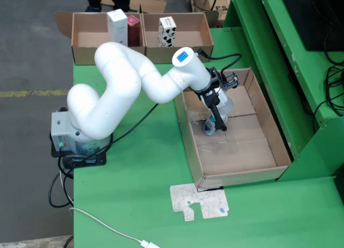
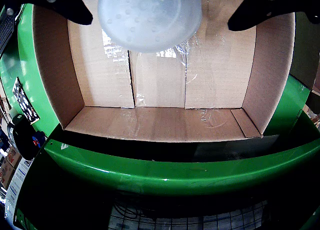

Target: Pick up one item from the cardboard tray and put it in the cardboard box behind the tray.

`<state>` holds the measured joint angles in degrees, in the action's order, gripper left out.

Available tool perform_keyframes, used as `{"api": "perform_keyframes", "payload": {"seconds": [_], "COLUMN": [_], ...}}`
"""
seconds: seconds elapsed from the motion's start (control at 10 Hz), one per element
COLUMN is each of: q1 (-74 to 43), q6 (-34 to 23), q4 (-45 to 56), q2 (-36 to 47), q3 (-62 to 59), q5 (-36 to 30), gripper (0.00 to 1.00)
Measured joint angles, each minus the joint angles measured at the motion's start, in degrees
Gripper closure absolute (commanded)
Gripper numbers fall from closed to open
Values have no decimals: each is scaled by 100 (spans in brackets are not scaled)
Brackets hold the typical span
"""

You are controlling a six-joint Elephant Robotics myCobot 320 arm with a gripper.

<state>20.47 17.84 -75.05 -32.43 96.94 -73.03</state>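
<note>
The cardboard tray (image 1: pixel 244 156) lies on the green table, right of centre in the fixed view. My gripper (image 1: pixel 215 121) reaches down into its far left part, over a translucent white round item (image 1: pixel 209 129). In the wrist view the item (image 2: pixel 150 15) sits at the top centre between the two black fingers (image 2: pixel 65 5). The jaws stand wide, the left one close to the item and the right one clearly apart from it. My gripper (image 2: pixel 160 18) looks open around the item. Two cardboard boxes (image 1: pixel 185 46) stand behind the tray.
The boxes behind hold a white carton (image 1: pixel 117 25), a pink carton (image 1: pixel 133 30) and a black-spotted carton (image 1: pixel 167 31). A flat printed card (image 1: pixel 200 201) lies in front of the tray. A green frame (image 1: pixel 279 70) rises at the right. Cables (image 1: pixel 107 229) run near the arm's base.
</note>
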Motion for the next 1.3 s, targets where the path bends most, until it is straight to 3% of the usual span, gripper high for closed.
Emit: {"api": "perform_keyframes", "payload": {"seconds": [0.6,1.3], "q1": [0,-8], "q6": [0,-18], "q4": [0,0], "q2": [0,0], "q3": [0,0], "q5": [0,9], "gripper": [100,100]}}
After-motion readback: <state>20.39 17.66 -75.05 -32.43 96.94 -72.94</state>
